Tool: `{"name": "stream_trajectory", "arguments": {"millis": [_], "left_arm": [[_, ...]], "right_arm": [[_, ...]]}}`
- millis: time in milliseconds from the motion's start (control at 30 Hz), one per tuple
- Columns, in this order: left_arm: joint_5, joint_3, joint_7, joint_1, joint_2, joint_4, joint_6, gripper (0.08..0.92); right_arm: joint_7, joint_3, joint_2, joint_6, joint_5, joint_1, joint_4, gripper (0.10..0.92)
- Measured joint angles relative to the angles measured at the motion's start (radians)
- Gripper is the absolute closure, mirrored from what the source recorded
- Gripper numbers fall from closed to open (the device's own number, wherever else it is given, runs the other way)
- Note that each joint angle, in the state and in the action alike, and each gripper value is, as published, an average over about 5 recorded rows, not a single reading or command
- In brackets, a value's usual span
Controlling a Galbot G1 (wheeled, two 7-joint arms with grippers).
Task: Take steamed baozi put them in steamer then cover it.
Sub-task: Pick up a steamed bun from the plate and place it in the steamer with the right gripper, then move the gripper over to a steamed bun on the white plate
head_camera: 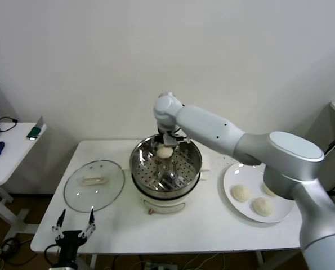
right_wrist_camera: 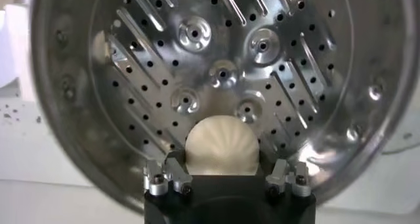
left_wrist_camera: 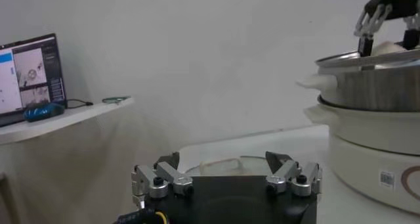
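Observation:
My right gripper (head_camera: 165, 145) hangs over the back of the steel steamer (head_camera: 138, 169), shut on one cream steamed baozi (head_camera: 165, 152). In the right wrist view this baozi (right_wrist_camera: 221, 146) sits between the fingertips of the right gripper (right_wrist_camera: 226, 165), above the perforated tray (right_wrist_camera: 223, 74). One finger looks a hair apart from it. From the left wrist the baozi (left_wrist_camera: 388, 47) shows just above the steamer's rim (left_wrist_camera: 367, 62). Three more baozi (head_camera: 240, 193) lie on the white plate (head_camera: 229, 179), one partly hidden by my arm. My left gripper (head_camera: 74, 224) stands open and empty near the table's front left edge.
The glass lid (head_camera: 94, 184) lies flat on the table left of the steamer, just beyond the left gripper (left_wrist_camera: 226, 165). A side table with a laptop (left_wrist_camera: 26, 74) stands farther left. The steamer's white base (left_wrist_camera: 374, 133) is close to the left gripper's right.

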Motion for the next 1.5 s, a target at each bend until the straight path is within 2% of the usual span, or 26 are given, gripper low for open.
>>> {"name": "stream_trajectory", "arguments": {"millis": [133,300,500,700,933,1267,1500], "left_arm": [[0.0,-0.001,0.0,0.0,0.0,0.001,0.002,0.177],[0.001,-0.001,0.0,-0.001,-0.002,0.002,0.004,0.177],[0.004,-0.001,-0.001,0.002,-0.003,0.001,0.005,0.177],[0.002,0.003,-0.001,0.003,-0.003,-0.002,0.006,0.177],[-0.056,0.005,-0.008,0.008,-0.003,-0.029,0.033,0.177],[-0.12,0.007,-0.008,0.033,0.0,-0.068,0.054,0.177],[-0.132,0.002,0.007,0.046,0.013,-0.087,0.051,0.177]], "right_arm": [[0.009,0.006,0.009,0.0,-0.022,-0.015,-0.013,0.292],[0.01,0.01,0.012,-0.003,-0.033,-0.019,-0.017,0.214],[-0.007,0.007,-0.002,-0.008,-0.007,0.006,0.006,0.203],[-0.035,-0.011,-0.041,-0.029,0.081,0.07,0.062,0.203],[-0.021,-0.126,-0.158,-0.158,0.336,0.214,0.163,0.203],[-0.003,-0.34,-0.438,-0.594,0.844,0.374,0.303,0.203],[-0.018,-0.356,-0.625,-0.805,1.011,0.325,0.352,0.203]]}}
